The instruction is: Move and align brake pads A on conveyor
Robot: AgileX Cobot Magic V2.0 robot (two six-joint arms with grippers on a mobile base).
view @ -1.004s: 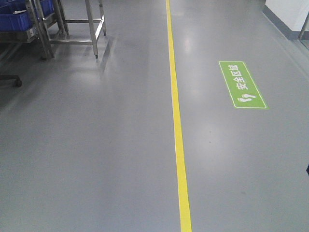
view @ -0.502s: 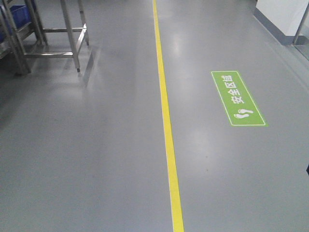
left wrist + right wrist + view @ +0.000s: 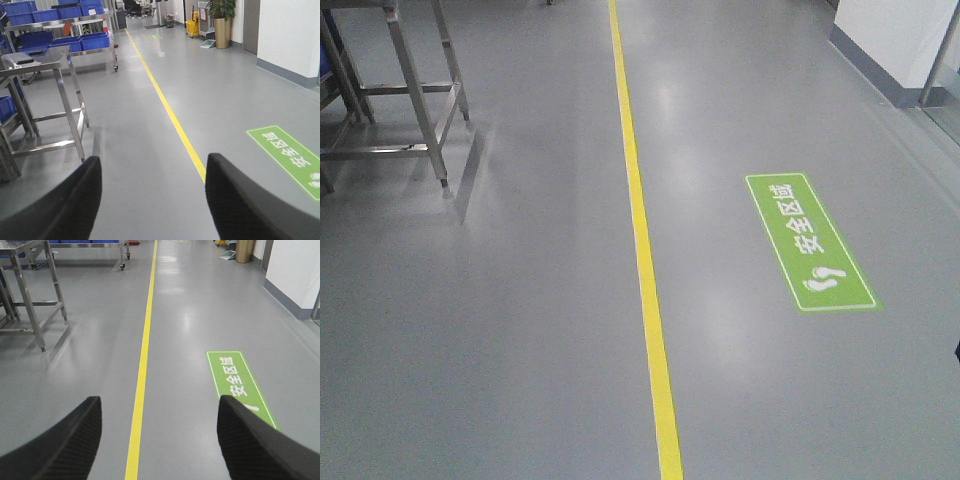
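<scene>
My left gripper [image 3: 153,167] and right gripper [image 3: 160,405] both stand open, holding nothing. Neither the brake pads A nor the conveyor shows in any view, so I cannot tell which arm is nearer; a steel table and a green floor sign flank the yellow line [image 3: 640,250].

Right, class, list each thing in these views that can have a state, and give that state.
left gripper, open, empty.
right gripper, open, empty.
steel table, upright on the floor.
blue bins, sitting on the shelving rack.
green floor sign, flat on the floor.
</scene>
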